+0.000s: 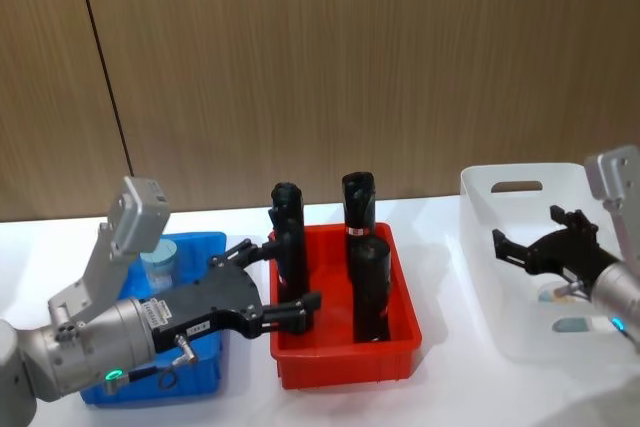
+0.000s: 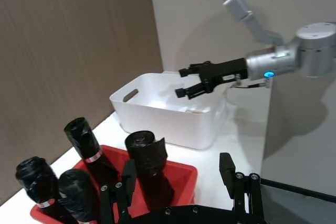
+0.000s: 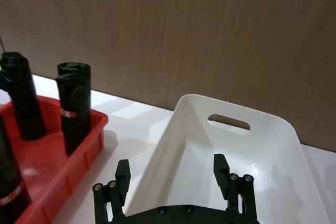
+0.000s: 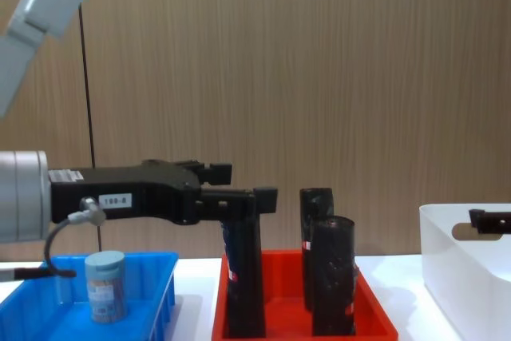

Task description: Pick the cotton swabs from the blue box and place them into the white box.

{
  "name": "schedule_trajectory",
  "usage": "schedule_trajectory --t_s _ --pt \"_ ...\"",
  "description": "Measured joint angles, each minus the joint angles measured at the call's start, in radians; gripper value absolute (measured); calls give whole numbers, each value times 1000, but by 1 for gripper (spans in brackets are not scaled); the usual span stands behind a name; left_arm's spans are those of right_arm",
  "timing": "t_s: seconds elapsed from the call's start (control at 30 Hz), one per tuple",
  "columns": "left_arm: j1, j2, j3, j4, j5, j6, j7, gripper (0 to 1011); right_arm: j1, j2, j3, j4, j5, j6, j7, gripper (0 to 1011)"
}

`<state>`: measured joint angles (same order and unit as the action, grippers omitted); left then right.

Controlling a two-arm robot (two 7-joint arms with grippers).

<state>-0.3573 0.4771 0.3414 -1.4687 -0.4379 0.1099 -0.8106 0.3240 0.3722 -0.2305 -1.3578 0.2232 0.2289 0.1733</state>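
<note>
A white worktop (image 1: 450,387) carries three containers in a row: the blue box (image 1: 208,372) towards its left end, a red tray (image 1: 345,359) in the middle, and the white box (image 1: 490,277) towards its right end.

One cotton swab tub (image 1: 160,265) stands upright in the back part of the blue box. From the chest view the tub (image 4: 105,285) shows its pale lid and labelled body, apart from the box's right wall (image 4: 169,281).

The left end effector (image 1: 280,282) hangs above the seam between the blue box and the red tray. Its fingers are spread apart with nothing between them. The black cylinders (image 1: 370,287) stand upright in the red tray. One fingertip sits just beside the leftmost of them; I cannot tell whether it touches.

The right end effector (image 1: 520,247) hovers over the white box, inside its rim line. Its fingers (image 3: 226,174) are held apart and it carries nothing. The oval handle cut-out in the box's far wall lies ahead of it. Two small pale shapes (image 1: 580,326) lie on the white box's floor, partly hidden by the right arm and too small to identify.
</note>
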Motion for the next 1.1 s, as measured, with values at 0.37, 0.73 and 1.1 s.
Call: schedule_trajectory --t_s 0.37,0.73,1.1 --pt "21 -17 20 -28 42 -18 142 1004 -112 -12 2 -136 22 -65 -36 1002" --pt "44 -35 42 -58 87 -36 293 1004 -217 -23 4 -262 42 -125 -69 1002" --pt "66 -52 62 -86 128 -53 431 1004 -317 -33 5 -384 62 -184 -101 1002"
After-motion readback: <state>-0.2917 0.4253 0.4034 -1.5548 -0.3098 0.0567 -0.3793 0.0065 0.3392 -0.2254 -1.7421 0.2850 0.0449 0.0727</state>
